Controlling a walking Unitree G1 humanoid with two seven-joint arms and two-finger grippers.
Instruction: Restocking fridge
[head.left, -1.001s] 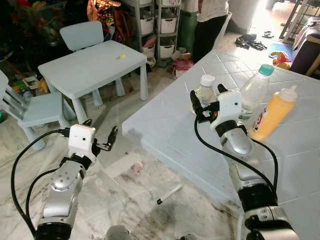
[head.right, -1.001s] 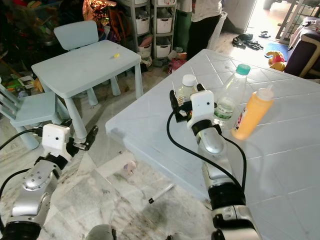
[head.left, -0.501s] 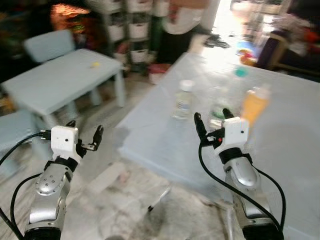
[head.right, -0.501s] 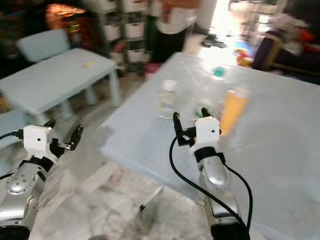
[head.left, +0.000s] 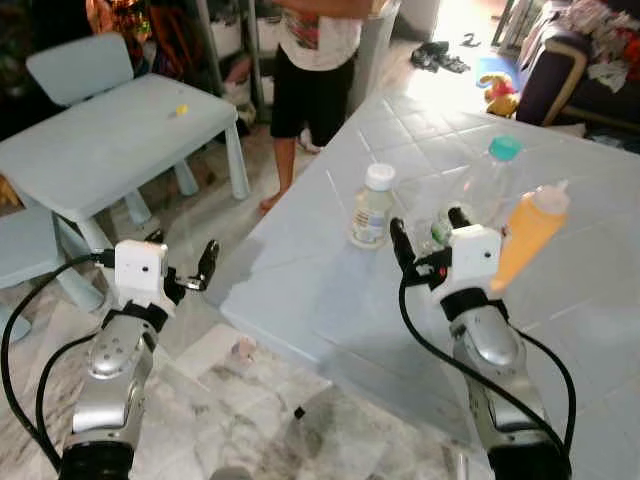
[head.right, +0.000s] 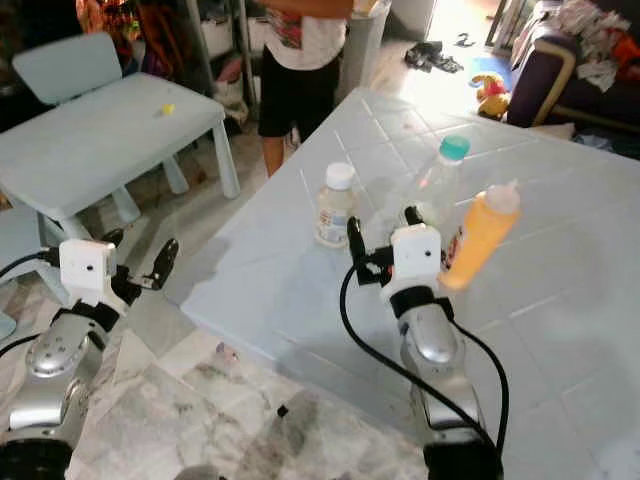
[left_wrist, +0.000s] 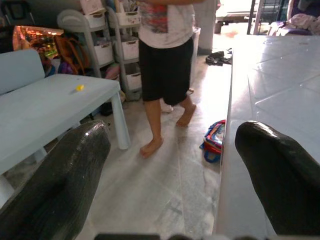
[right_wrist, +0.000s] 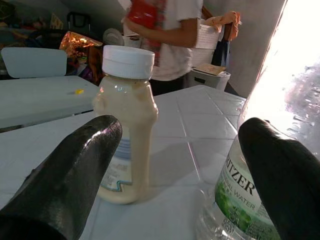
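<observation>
On the pale tiled table (head.left: 330, 300), a white-capped bottle (head.left: 372, 206), a water bottle (head.left: 487, 185) and an orange squeeze bottle (head.left: 530, 236) are seen upright. The right gripper (head.left: 430, 232) is held just before them, fingers spread and empty; the left gripper (head.left: 180, 268) is likewise spread, above the floor.

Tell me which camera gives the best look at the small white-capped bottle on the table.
The right wrist view: the white-capped bottle looms close between the open right gripper fingers, its cap and label sharp. Both eye views show it small, upright on the table.
</observation>
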